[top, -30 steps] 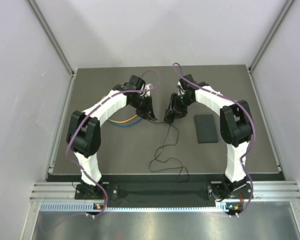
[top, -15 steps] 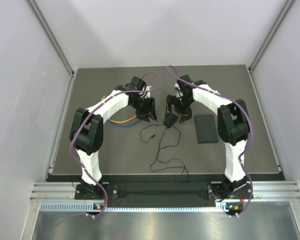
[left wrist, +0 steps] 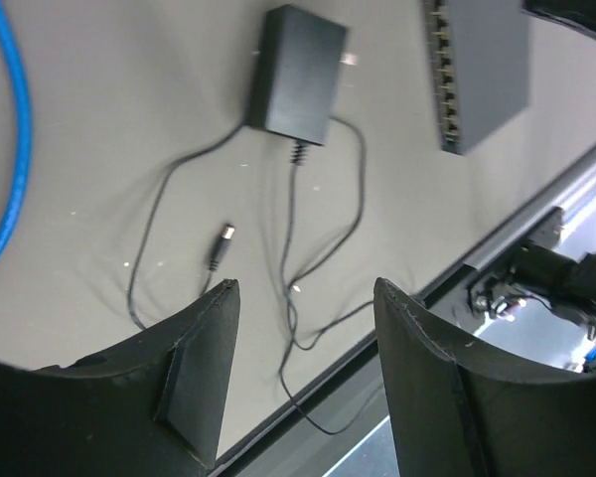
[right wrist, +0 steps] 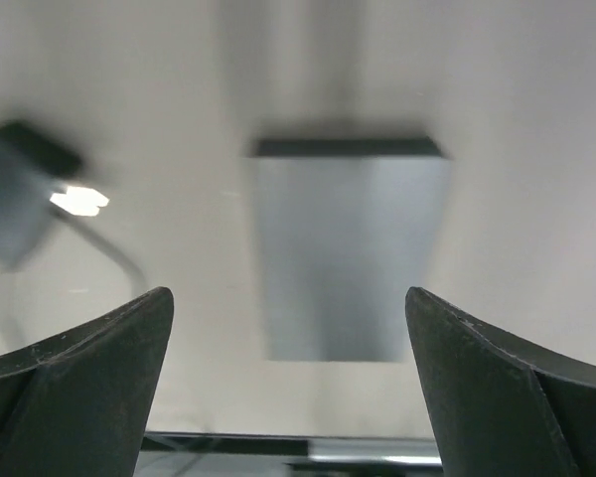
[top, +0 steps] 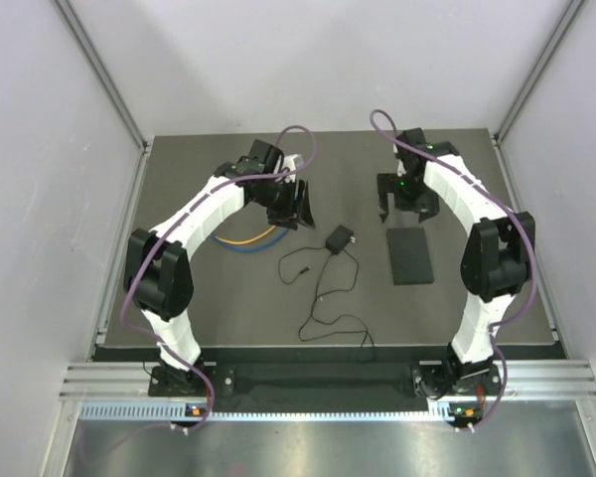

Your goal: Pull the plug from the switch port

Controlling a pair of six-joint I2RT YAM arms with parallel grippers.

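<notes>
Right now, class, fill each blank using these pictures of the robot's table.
1. The left end effector and right end effector are both ___.
2. The plug is wired to the ___.
3. The switch lies on the robot's ___ side.
Missing words: open; adapter; right.

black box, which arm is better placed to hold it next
Right. The right gripper, open, hangs just beyond the black box, its camera looking straight at it; the left gripper is farther, past the adapter.
</notes>
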